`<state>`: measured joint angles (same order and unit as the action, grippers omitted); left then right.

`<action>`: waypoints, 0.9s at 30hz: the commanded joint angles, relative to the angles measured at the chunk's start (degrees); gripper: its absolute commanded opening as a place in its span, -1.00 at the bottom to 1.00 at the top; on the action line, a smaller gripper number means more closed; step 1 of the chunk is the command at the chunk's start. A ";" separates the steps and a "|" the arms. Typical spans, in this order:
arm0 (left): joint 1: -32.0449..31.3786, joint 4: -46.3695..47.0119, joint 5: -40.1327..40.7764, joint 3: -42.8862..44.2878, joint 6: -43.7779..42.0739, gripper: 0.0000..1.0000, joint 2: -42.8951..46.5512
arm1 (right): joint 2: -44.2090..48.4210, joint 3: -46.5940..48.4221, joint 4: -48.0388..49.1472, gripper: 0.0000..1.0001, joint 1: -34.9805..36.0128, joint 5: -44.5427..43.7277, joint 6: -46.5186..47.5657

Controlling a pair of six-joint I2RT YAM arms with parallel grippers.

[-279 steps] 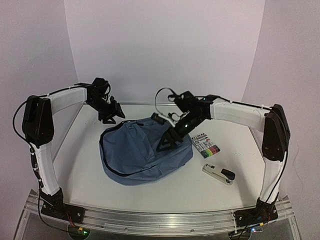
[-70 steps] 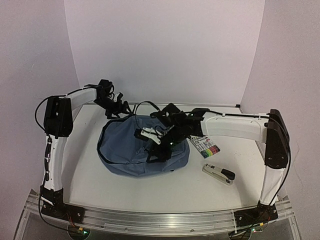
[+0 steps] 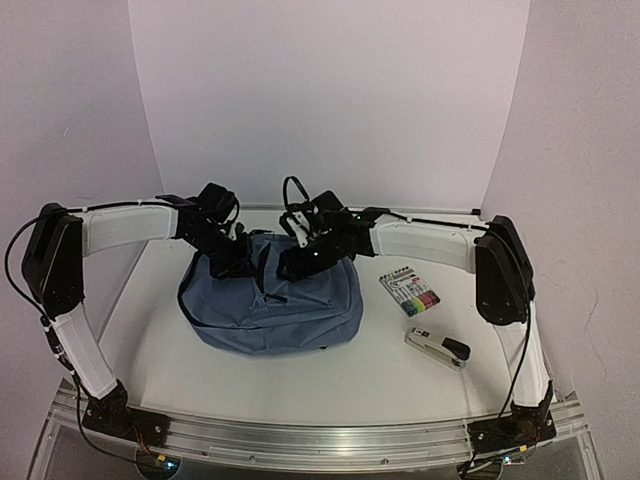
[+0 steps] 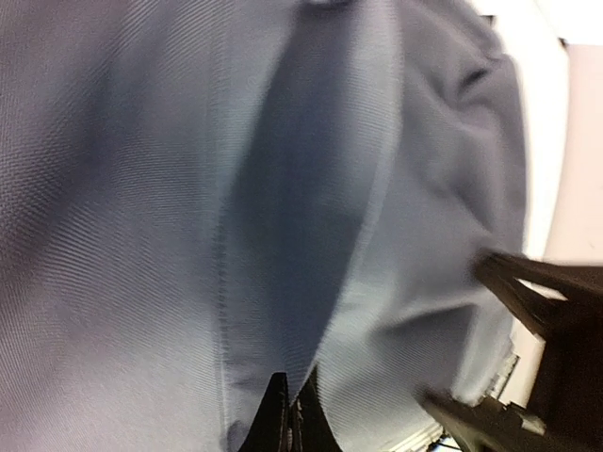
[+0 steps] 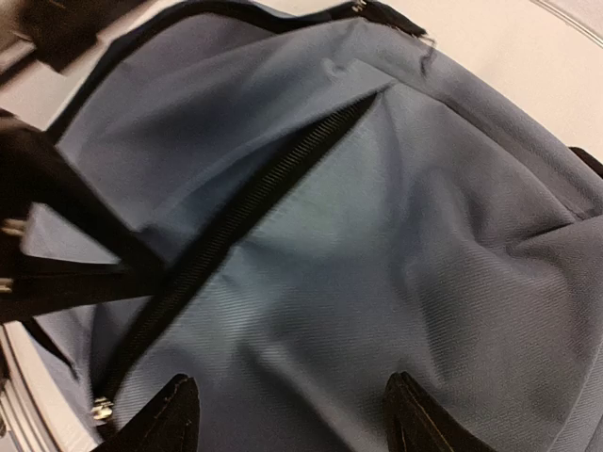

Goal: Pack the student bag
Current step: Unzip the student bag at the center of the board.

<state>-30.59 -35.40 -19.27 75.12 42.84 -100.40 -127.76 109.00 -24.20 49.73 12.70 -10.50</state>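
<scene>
The student bag [image 3: 290, 310], slate-blue with a black zipper [image 5: 247, 224], lies slumped in the middle of the table. My left gripper [image 3: 240, 262] is down on the bag's back left part. It is shut, and a fold of the blue fabric [image 4: 377, 188] rises from between its fingertips [image 4: 290, 414]. My right gripper [image 3: 297, 258] hovers over the bag's upper middle. It stands open, its two fingertips wide apart just above the cloth [image 5: 292, 414], beside the zipper. The bag's inside is hidden.
A pack of coloured markers [image 3: 410, 291] lies right of the bag. A black-and-silver stapler [image 3: 438, 347] sits nearer the front right. White walls close in the table at the back and sides.
The bag has slid left. My left gripper came down from the bag's back edge onto the fabric and shut on it. My right gripper drew back toward the bag's upper middle.
</scene>
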 commanded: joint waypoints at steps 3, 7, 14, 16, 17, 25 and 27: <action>1.03 2.97 -2.35 -0.61 -2.25 -1.00 5.90 | 2.60 -7.08 0.29 0.29 -3.00 -2.81 4.06; 1.03 3.80 -4.75 -0.89 -2.25 -1.00 3.91 | 5.46 -8.06 0.30 0.29 -3.60 3.75 7.26; 1.05 5.31 -6.72 0.68 -1.93 -1.00 1.66 | 13.37 -11.33 3.32 0.26 -2.93 16.91 14.40; 1.05 5.00 -7.09 1.27 -2.16 -1.00 1.28 | 14.82 -12.61 3.61 0.22 -1.04 17.83 16.93; 1.05 4.80 -7.28 1.52 -2.38 -1.00 1.13 | 15.32 -13.21 3.63 0.21 0.00 17.87 18.23; 1.05 4.53 -7.58 1.23 -2.58 -1.00 1.90 | 12.22 -12.93 3.57 0.20 3.90 13.79 20.25; 1.05 4.56 -7.80 1.09 -2.64 -1.00 2.11 | 11.01 -12.34 3.56 0.20 3.97 12.78 20.40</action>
<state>-29.67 -32.40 -25.59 74.26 41.38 -99.29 -114.49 95.83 -21.37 54.29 27.87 7.95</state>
